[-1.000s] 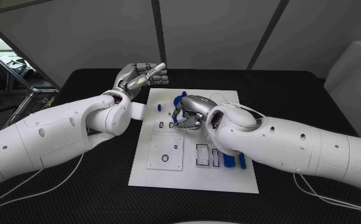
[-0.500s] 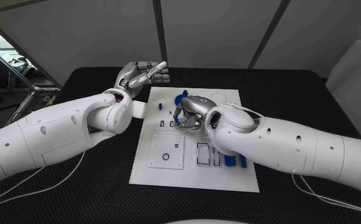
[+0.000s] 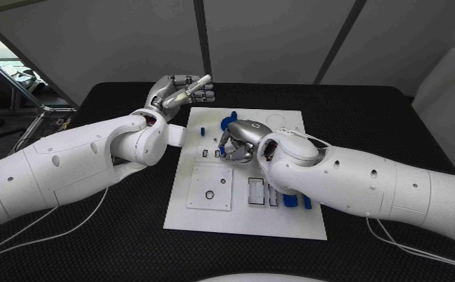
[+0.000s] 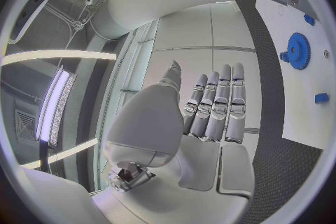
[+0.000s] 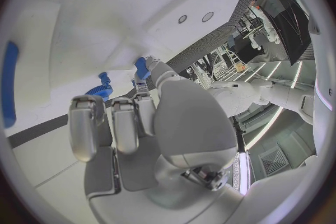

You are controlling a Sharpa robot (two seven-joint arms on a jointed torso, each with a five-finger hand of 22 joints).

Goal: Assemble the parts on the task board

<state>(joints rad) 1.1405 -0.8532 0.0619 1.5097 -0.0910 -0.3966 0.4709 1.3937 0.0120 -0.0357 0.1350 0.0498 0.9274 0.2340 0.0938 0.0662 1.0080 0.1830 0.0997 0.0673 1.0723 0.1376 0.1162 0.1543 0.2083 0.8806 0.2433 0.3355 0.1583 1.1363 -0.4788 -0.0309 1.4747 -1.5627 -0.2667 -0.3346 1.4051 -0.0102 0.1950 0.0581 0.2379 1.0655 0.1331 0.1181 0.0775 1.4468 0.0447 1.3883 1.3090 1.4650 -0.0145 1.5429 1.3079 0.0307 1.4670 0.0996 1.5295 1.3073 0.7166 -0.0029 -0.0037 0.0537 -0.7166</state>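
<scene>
The white task board (image 3: 248,219) lies in the middle of the black table. My right hand (image 3: 240,141) hovers low over its far half, fingers curled down, just this side of a blue gear (image 3: 227,123). In the right wrist view its fingertips pinch a small blue part (image 5: 142,66) next to the gear (image 5: 102,91). My left hand (image 3: 180,93) is raised off the board's far left corner, fingers straight and apart from the thumb, holding nothing. The left wrist view shows the left hand (image 4: 210,117), the gear (image 4: 299,50) and a small blue peg (image 4: 321,98) on the board (image 4: 297,115).
A grey plate with a ring (image 3: 210,188) sits on the board's near left. Beside it are rectangular slots (image 3: 256,193) and two long blue parts (image 3: 304,202) under my right forearm. A small blue peg (image 3: 201,134) stands near the board's left edge.
My left hand has not moved. The right hand stays in place over the board's far half.
</scene>
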